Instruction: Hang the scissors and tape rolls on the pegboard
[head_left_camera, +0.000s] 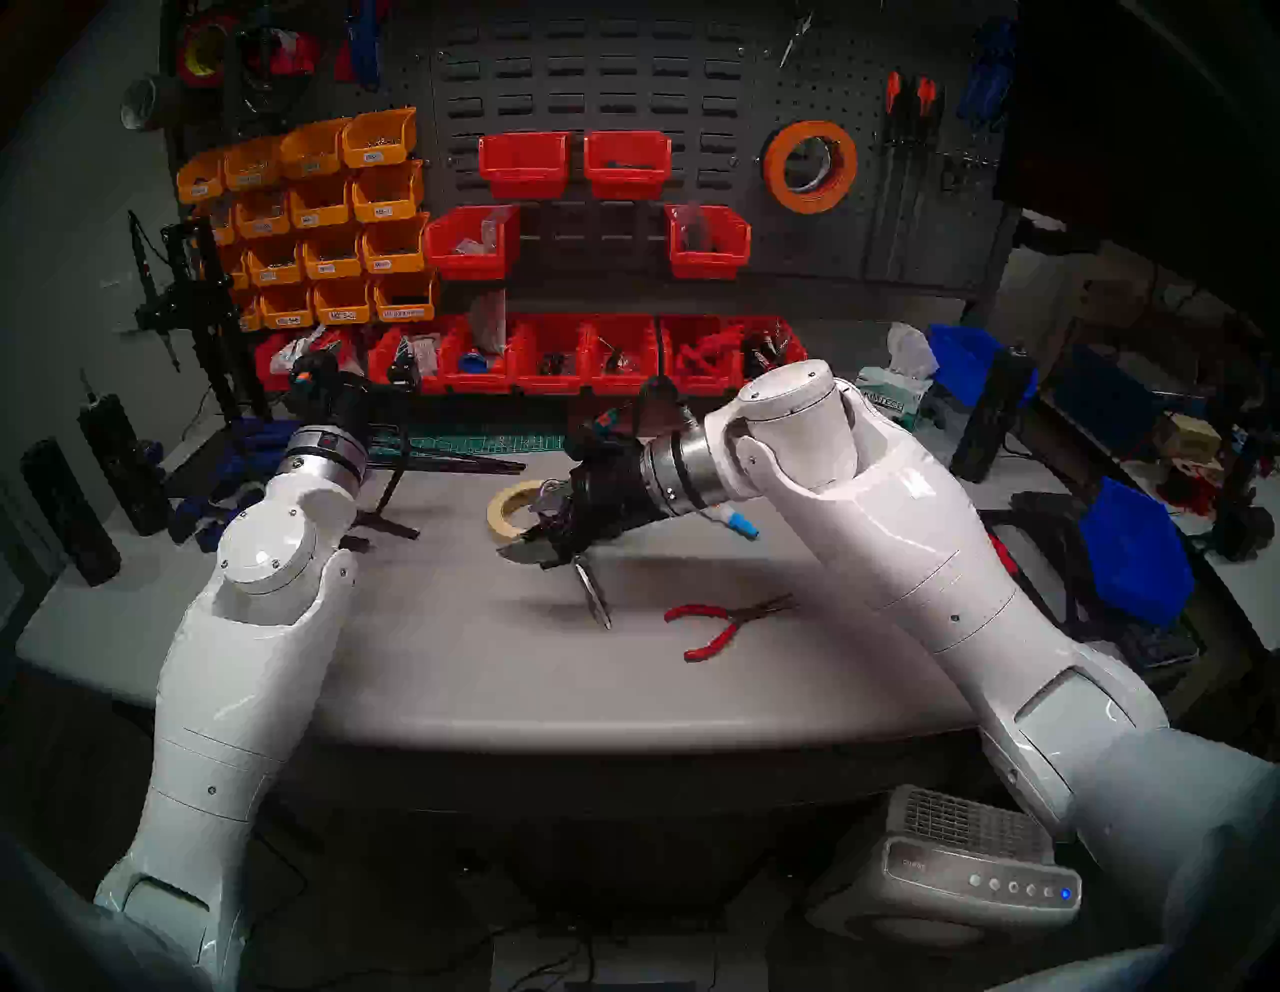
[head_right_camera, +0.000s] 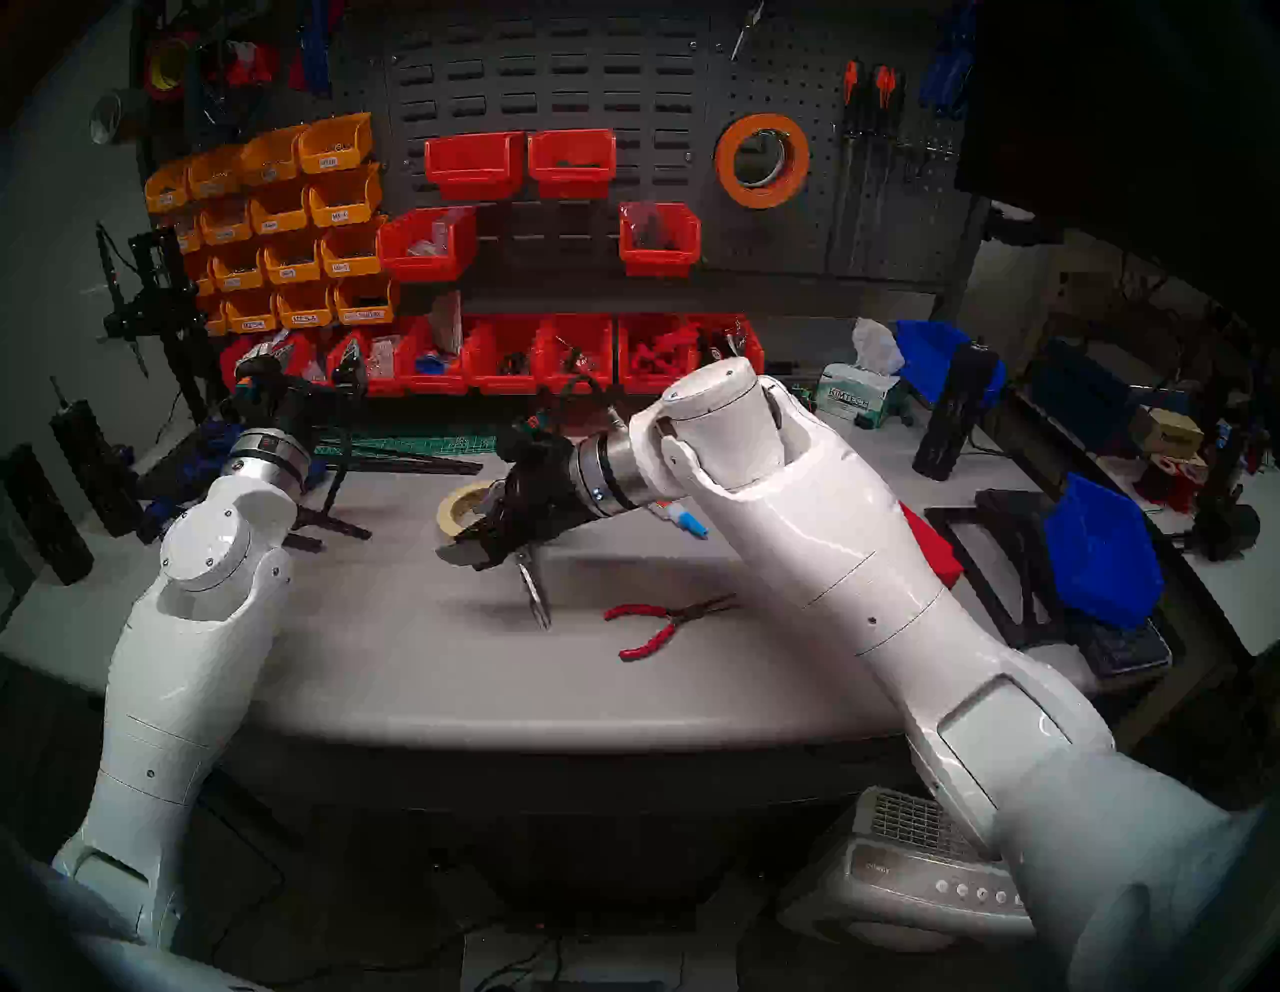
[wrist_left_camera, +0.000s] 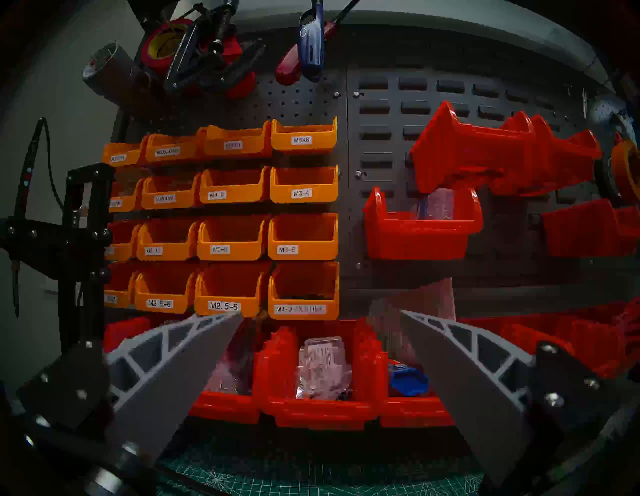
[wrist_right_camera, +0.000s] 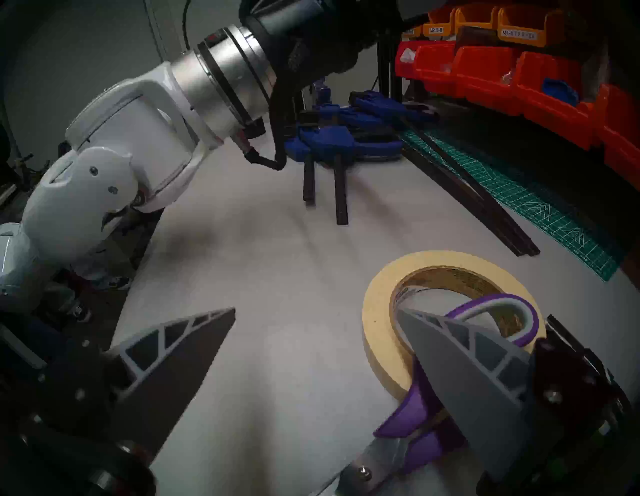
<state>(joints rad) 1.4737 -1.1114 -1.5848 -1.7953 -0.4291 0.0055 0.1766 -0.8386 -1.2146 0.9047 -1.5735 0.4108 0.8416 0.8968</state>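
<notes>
At the centre of the pale grey worktable (head_left_camera: 485, 665), the right gripper (wrist_right_camera: 315, 311) is tilted down toward the robot's left with its two ribbed grey fingers spread wide. Nothing is pinched between them. The large scissors with purple plastic loop handles and long silver blades (wrist_right_camera: 415, 412) are at this gripper, their handles behind one finger (wrist_right_camera: 485, 374). Their blades (head_left_camera: 596, 596) point toward the table's front edge; whether the tips touch the tabletop cannot be told.

Just beyond that finger the cream masking-tape roll (wrist_right_camera: 377, 311) lies flat on the table. The bright orange tape roll (head_left_camera: 779, 173) already hangs on the dark grey perforated metal pegboard (head_left_camera: 866, 104). No black roll can be made out.

The pegboard stands on the back wall, up and to the right of the gripper and well apart from it. The right arm, whose open gripper is over the scissors, is judged the nearer. The scissors would need to be grasped before the loop can meet a hook.

The left gripper (wrist_left_camera: 320, 313) faces the orange bins (wrist_left_camera: 301, 239), fingers apart and empty. Red-handled needle-nose pliers (head_left_camera: 699, 627) lie near the blades.
</notes>
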